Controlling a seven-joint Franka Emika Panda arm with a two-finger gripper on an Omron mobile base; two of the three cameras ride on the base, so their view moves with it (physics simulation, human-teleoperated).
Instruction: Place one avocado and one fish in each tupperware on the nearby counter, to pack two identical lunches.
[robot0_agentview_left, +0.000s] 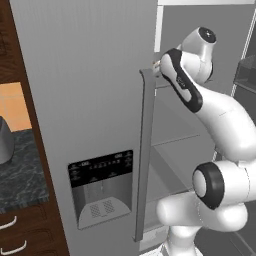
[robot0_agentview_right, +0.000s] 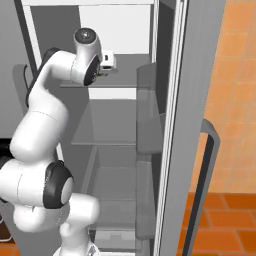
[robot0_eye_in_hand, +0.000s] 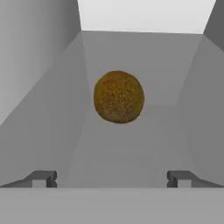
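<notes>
A round brown avocado (robot0_eye_in_hand: 118, 96) sat on a grey fridge shelf (robot0_eye_in_hand: 131, 153), centred ahead of the gripper (robot0_eye_in_hand: 112, 178), whose jaws were spread wide and empty. It looked light, firm and roll-prone; gripping across its widest middle seemed safest.

The arm (robot0_agentview_right: 45, 115) reaches up and forward, pincer (robot0_eye_in_hand: 112, 178) spread wide.

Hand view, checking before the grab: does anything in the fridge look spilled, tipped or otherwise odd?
Nothing stands out. One avocado sits whole on a grey fridge shelf, centred ahead of the open gripper, with nothing spilled around it. The fridge door stands open, as the reach needs.
</notes>
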